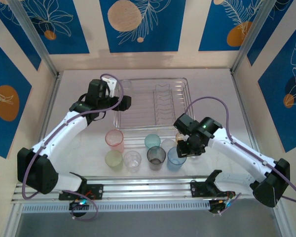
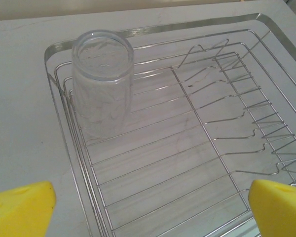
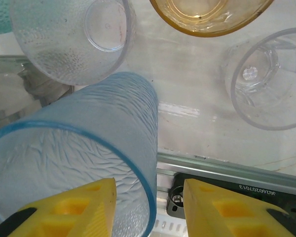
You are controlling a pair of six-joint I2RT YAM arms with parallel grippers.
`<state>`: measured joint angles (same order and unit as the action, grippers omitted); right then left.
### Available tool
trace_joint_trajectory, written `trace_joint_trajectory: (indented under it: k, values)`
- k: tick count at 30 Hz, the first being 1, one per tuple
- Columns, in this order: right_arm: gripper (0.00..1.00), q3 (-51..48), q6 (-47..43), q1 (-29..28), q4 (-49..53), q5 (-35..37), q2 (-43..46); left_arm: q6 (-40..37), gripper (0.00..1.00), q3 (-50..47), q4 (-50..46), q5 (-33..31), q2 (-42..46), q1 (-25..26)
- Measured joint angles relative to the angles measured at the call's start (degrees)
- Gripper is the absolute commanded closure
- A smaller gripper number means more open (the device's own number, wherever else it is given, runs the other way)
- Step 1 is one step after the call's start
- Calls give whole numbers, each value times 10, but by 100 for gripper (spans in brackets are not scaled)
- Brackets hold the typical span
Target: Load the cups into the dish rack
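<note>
So the rippled blue translucent plastic tumbler (image 3: 84, 143) is the one in play. Its wall has a wavy, bark-like texture with a slightly darker blue rim; it stands mouth-up on the white table (image 1: 93, 148), at the right end of the near row of cups. The right gripper (image 3: 149, 195) is right over its rim, yellow fingers (image 3: 79, 207) spread; one is over the mouth, the other outside, with the cup wall between them. There looks to be a gap on the outer side, so it's not pinching anything.

Just past it in the right wrist view there's a dimpled clear tumbler (image 3: 69, 39), an amber tumbler (image 3: 212, 15) and a smooth clear tumbler (image 3: 266, 79); all are mouth-up and near each other but not touching. From above, the same cluster also has a pink tumbler (image 1: 114, 139), a yellow-green tumbler (image 1: 113, 159), a smoky grey tumbler (image 1: 156, 157) and a teal tumbler (image 1: 152, 141); all of them are on the table in front of the rack.

The silver wire dish rack (image 2: 163, 163) has thin parallel floor wires and bent divider prongs on its right half. One clear smooth plastic tumbler (image 2: 101, 84) stands on end in its far-left corner. The left gripper (image 2: 148, 217) hangs over the rack's near-left part, pads wide apart and holding nothing; that cup is well ahead of it.
</note>
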<state>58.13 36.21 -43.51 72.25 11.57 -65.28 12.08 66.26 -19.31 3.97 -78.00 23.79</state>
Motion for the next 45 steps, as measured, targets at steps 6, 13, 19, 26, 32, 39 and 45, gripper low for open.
trace_joint_trajectory:
  k: [6, 13, 19, 26, 32, 39, 45]
  values:
    - [76, -1, 4, 0, -26, 3, -11, -6, 0, -14, 3, 9, 10, 0]
    - [86, -10, 9, 0, -28, 9, -14, -6, 0, -15, 2, 26, 15, 0]
    - [100, -17, 18, 0, -25, 12, -14, -9, 0, -15, 3, 58, 15, 0]
    - [100, -10, 15, 0, 2, 14, 1, -19, 0, -22, 8, 121, 18, 0]
    - [100, 31, -19, 51, 51, -1, 109, -19, 0, -24, 25, 227, 21, 0]
    - [100, 151, -90, 196, 110, -63, 176, 1, 0, -54, 111, 347, 43, 0]
    - [100, 246, -149, 289, 109, -154, 173, 63, 0, -82, 240, 456, 52, 0]
